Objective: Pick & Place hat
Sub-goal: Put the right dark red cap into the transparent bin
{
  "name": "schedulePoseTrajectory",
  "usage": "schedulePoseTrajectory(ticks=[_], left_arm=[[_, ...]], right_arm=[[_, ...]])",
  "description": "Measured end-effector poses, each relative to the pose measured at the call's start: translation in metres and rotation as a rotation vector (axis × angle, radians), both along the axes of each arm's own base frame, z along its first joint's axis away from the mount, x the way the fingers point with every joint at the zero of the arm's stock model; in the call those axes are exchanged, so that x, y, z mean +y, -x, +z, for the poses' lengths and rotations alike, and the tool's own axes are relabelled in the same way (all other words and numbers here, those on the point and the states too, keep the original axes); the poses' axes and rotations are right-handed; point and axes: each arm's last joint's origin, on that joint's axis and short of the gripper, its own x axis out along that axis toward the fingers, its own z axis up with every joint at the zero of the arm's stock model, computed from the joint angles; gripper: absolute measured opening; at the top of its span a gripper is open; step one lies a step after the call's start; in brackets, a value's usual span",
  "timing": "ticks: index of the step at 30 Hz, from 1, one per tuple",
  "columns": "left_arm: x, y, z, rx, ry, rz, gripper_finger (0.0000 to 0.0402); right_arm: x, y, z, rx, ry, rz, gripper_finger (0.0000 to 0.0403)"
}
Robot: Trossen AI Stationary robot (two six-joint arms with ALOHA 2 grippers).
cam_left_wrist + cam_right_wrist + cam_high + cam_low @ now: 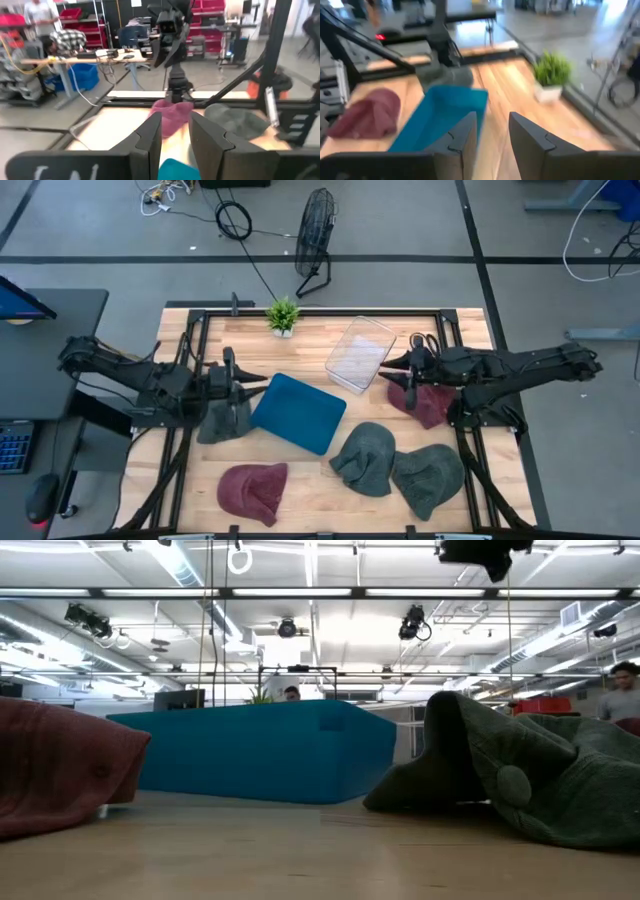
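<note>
Several cloth hats lie on the wooden table. A grey hat [225, 422] lies under my left arm and a maroon hat [432, 406] under my right arm. Another maroon hat [253, 490] and two grey hats [365, 458] [430, 478] lie near the front edge. A blue tray [298, 412] sits in the middle. My left gripper [250, 385] is open and empty above the tray's left edge; its fingers [150, 137] stand apart. My right gripper [398, 372] is open and empty beside a clear container [360, 353]; its fingers [527, 135] also stand apart.
A small potted plant [283, 315] stands at the far edge. A dark metal frame [200, 320] rings the table. In the low view the near maroon hat [60, 775], the blue tray [260, 755] and a grey hat [530, 775] fill the front. People show in the room behind.
</note>
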Motion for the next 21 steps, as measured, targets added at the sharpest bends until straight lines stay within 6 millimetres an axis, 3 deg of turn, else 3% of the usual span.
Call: schedulePoseTrajectory(ticks=[11, 16, 21], left_arm=[[0.004, -0.001, -0.001, 0.01, 0.004, 0.014, 0.0101], [0.011, -0.003, -0.002, 0.029, -0.048, 0.06, 0.0101], [0.018, -0.005, -0.004, 0.045, -0.061, 0.098, 0.0123]], right_arm=[[-0.013, 0.019, -0.046, 0.426, -0.339, -0.326, 0.0121], [-0.016, 0.017, -0.067, 0.593, -0.464, -0.536, 0.0121], [-0.015, 0.011, -0.087, 0.8, -0.553, -0.641, 0.0131]])
